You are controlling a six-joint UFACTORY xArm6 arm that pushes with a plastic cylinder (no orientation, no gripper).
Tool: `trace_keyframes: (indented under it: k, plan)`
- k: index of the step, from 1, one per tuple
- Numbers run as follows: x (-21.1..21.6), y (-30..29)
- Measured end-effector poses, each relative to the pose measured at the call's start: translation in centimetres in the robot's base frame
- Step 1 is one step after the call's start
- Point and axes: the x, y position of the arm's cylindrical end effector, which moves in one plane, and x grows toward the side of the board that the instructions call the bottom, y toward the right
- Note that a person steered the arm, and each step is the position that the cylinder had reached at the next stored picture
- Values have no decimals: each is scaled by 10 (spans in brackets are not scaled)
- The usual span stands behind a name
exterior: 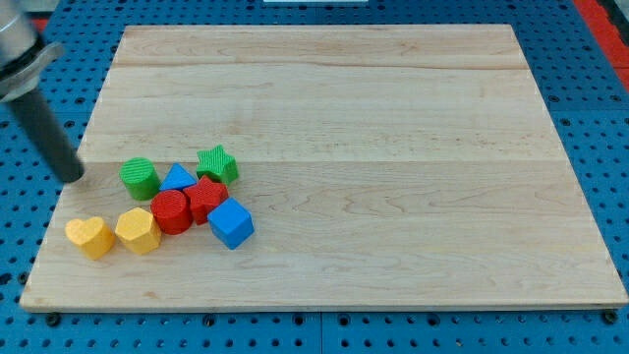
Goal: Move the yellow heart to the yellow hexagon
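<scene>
Yellow plastic heart [89,237] already touches yellow plastic hexagon [138,231] on wooden table [393,147]; my tip [75,177] stands clear, upper-left. No pincer fitted; nothing held.

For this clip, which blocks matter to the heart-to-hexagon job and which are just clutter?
Job:
yellow heart
yellow hexagon, beside the heart on its right
my tip, above the heart, left of the green cylinder

Clutter:
green cylinder
green star
blue triangle
red cylinder
red block
blue cube

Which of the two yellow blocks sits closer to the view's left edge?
The yellow heart. It lies left of the yellow hexagon, which sits between it and the red blocks.
</scene>
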Motion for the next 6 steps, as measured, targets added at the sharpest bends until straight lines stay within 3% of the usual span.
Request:
trace_keyframes:
  k: [1, 2, 6]
  plan:
    - [44, -13]
    - [61, 3]
    - [52, 56]
